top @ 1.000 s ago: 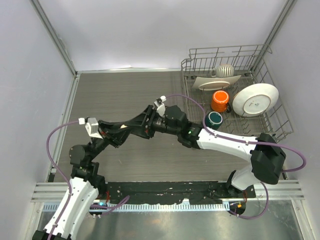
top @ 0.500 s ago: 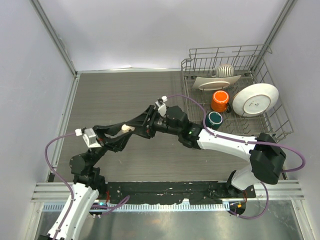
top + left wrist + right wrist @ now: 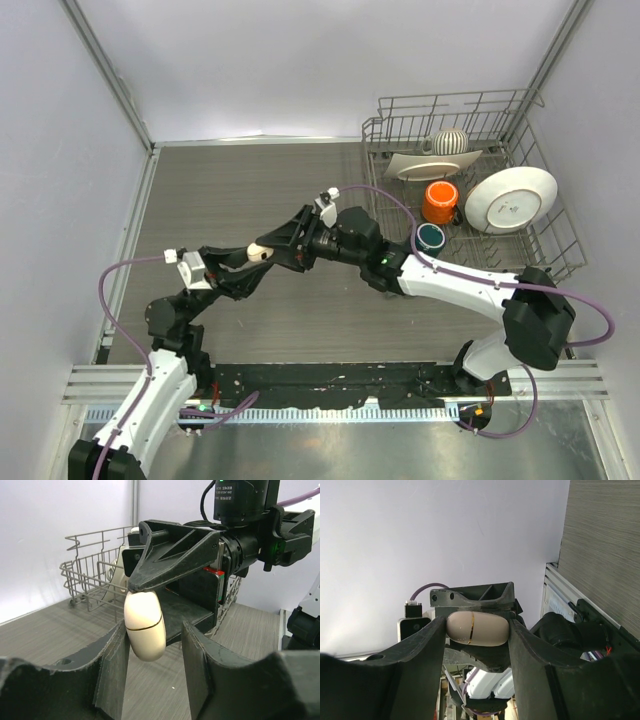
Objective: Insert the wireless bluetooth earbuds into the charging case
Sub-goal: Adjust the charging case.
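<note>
Both arms meet in mid-air above the middle of the grey wood-grain surface (image 3: pixel 250 190).

Charging case (image 3: pixel 259 250): cream, oval, lid closed, thin seam line around it. It is off the surface, at centre-left of the top view. Earbuds are not visible in any view; the case interior is hidden.

Right gripper (image 3: pixel 477 626): pressed onto the case, one finger touching each side, with the case lying crosswise between the tips.

Left gripper (image 3: pixel 154 632): spread wider than the case. In its wrist view the case hangs between the two fingers, close against the left-hand one, with a clear gap to the right-hand one. No clamp.

Dish rack (image 3: pixel 560 240): wire, upper right of the top view, standing on the surface.
- Striped mug (image 3: pixel 449 141) at the back.
- White dish (image 3: pixel 432 164) leaning just in front of it.
- Orange mug (image 3: pixel 439 201) mid-rack.
- Large white plate (image 3: pixel 510 198) on edge to the right of the orange mug.
- Teal mug (image 3: pixel 431 236) at the rack's lower-left corner, upside down, partly behind the right arm.
</note>
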Controlling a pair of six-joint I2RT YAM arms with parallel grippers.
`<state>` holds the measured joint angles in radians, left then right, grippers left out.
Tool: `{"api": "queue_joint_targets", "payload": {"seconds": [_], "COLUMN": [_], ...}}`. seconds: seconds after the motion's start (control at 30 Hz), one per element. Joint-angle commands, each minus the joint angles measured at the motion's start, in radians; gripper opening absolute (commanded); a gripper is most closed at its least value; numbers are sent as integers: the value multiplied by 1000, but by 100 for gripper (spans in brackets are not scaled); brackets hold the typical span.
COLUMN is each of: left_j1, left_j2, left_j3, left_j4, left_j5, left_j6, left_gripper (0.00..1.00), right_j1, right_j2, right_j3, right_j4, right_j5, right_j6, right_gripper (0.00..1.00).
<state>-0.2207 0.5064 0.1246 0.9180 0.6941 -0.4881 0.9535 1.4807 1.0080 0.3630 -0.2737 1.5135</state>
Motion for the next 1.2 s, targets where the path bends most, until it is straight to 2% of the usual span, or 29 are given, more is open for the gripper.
{"api": "queue_joint_targets", "payload": {"seconds": [0.0,0.2,0.27,0.5,0.7,0.93,1.17], "left_j1": [-2,-2,-2,-2,-2,-5,-16], "left_j2": [30,83,93,106,112,142,170], "left_j3": [40,53,52,58,44,44,52], "left_j4": [122,191,229,275,275,275,274], "left_j5": [19,25,22,-1,5,8,12], "left_j6": [37,13,-1,-44,-46,-49,-52], "left_gripper": [45,34,34,45,41,46,43], "right_j1": [-4,-4,-4,-4,-4,-4,-2], "right_j2": [-79,-83,-85,-86,-83,-88,-83], "right_j3": [24,1,-2,-17,-28,-25,-25], "right_j4": [-1,13,8,8,47,59,60], "right_j5": [36,37,37,50,42,42,39], "right_j6": [-27,-12,-10,-6,14,11,13], "right_gripper": [1,1,1,1,1,1,1]}}
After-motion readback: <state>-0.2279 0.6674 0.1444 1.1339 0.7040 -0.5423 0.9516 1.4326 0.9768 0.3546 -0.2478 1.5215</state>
